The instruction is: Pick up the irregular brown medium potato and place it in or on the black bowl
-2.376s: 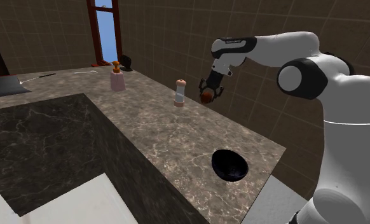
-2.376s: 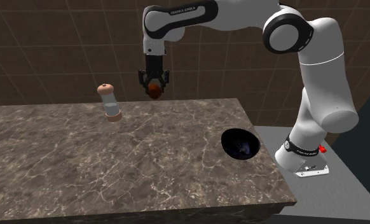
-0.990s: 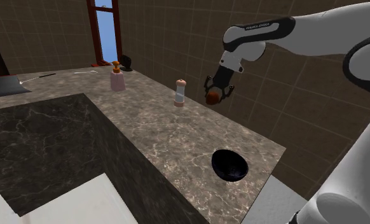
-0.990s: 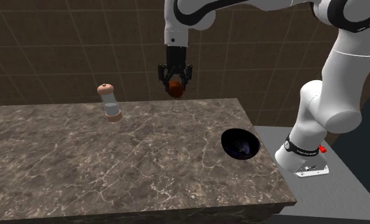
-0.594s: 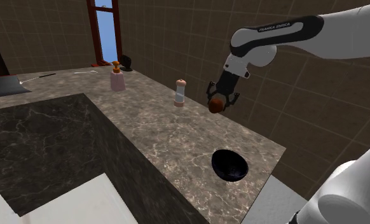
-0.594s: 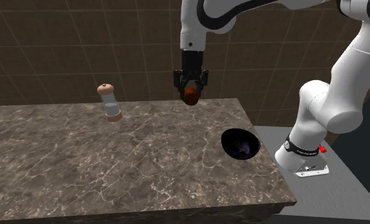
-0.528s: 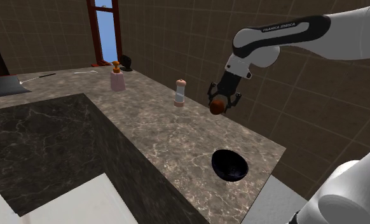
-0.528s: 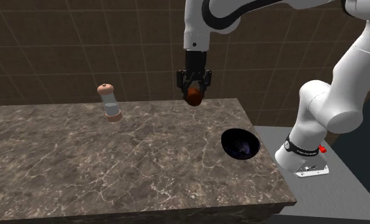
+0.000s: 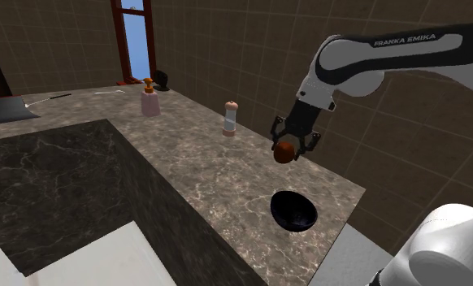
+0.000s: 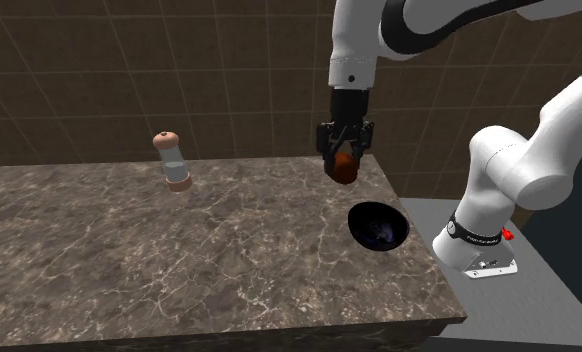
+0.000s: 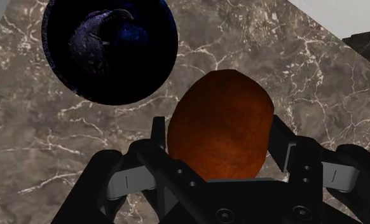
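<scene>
1. Shoulder view: the black pincer (image 9: 286, 149) hangs above the marbled bench (image 9: 219, 175), clenched on a brown potato (image 9: 285, 153). The black bowl (image 9: 294, 210) sits at six o'clock from it, near the bench corner.
2. Second exterior view: the potato hangs in the air at eleven o'clock from the bowl.
3. Wrist view: both fingers (image 11: 284, 146) clasp the potato's broad middle. It looks firm, rounded and fairly light, so a mid-body hold likely suits it.

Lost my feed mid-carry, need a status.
Gripper shut on potato, aloft above counter. Black bowl empty, potato not yet over it. Nothing between them.
</scene>
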